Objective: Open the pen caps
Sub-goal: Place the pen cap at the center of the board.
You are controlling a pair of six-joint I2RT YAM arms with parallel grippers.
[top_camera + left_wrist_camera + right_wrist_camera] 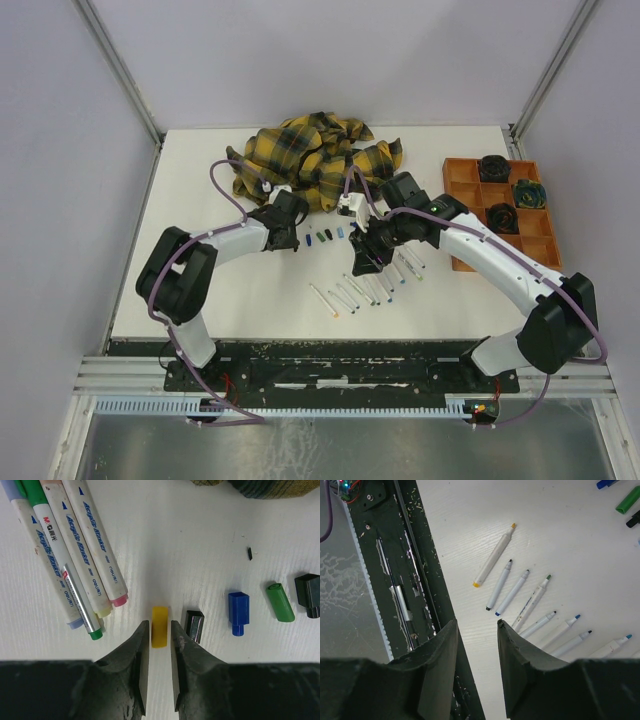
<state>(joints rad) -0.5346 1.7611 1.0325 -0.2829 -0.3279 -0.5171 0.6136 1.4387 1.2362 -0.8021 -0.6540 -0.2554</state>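
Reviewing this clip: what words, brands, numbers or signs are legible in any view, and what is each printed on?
"M&G", "Acrylic Marker": leftmost lettered pen, left wrist view.
"Acrylic Marker", then apparently "deli": yellow-ended pen.
"Acrylic Marker", then apparently "deli": pink-ended pen.
Silver sticker: print too small to read.
Top and right wrist views: nothing legible.

Surface: white, matt, fine grain lines. Pens: smooth white plastic, slight sheen; one has a shiny silver label. Yellow cap: matt plastic. Black cap: glossy plastic. Blue cap and green cap: smooth plastic. Left end effector: dark matt plastic, rough ridged faces. Cloth: woven plaid, crumpled. Tray: orange plastic. Base plate: dark, scuffed metal.
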